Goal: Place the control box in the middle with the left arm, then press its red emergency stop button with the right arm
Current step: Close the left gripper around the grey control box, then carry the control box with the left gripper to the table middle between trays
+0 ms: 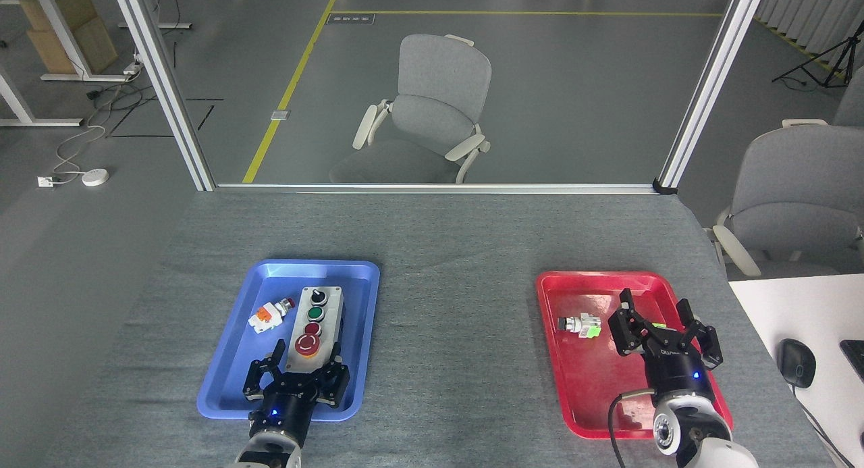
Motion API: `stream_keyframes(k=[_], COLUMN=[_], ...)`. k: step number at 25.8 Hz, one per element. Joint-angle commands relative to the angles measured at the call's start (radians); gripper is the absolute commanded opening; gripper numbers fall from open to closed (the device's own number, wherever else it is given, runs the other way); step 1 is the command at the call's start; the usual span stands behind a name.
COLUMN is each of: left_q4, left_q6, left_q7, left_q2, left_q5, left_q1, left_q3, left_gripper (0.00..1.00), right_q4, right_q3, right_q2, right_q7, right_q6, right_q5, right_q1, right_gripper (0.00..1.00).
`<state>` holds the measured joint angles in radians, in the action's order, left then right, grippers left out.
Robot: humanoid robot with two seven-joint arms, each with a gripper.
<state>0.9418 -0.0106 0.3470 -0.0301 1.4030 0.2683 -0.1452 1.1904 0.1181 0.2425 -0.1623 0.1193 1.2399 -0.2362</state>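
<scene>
Box (312,324) lying lengthwise in blue tray (223,397), mushroom button nearest. Left fingers (302,354) spread wide astride box's near end, holding nothing, likely set to clamp its sides. Right fingers (659,321) open, empty, parked over red tray (580,414). Middle tabletop (455,346) bare.

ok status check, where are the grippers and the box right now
Left gripper open at near end of control box, no grip. Box in blue tray, not in the middle. Right gripper open over red tray. Nothing blocking.
</scene>
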Motion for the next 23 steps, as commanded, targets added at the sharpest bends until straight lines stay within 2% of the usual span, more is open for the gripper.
stream_keyframes(k=[1, 12, 14, 16, 23], left_q4=[-0.046, -0.207, -0.221, -0.224, -0.267], left_q6=[-0.019, -0.025, -0.025, -0.025, -0.011], left_q7=[0.007, 0.069, 0.084, 0.102, 0.195], left_q2=[0.001, 0.019, 0.027, 0.033, 0.032], left_q5=[-0.006, -0.019, -0.027, -0.038, -0.113], left_q1=[0.019, 0.083, 0.088, 0.089, 0.1], left_q3=[0.001, 0.001, 0.001, 0.002, 0.002], left_gripper=[0.99, 0.99, 0.96, 0.81, 0.43], right_q4=[0.0, 0.0, 0.0, 0.0, 0.0], right_q3=[0.0, 0.0, 0.0, 0.0, 0.0], right_q2=[0.001, 0.004, 0.004, 0.004, 0.004], right_q7=[0.0, 0.0, 0.0, 0.0, 0.001], right_q6=[0.0, 0.0, 0.0, 0.002, 0.002], right_q5=[0.0, 0.0, 0.0, 0.0, 0.0], right_q1=[0.0, -0.003, -0.005, -0.003, -0.008], right_gripper=[0.99, 0.99, 0.99, 0.99, 0.99])
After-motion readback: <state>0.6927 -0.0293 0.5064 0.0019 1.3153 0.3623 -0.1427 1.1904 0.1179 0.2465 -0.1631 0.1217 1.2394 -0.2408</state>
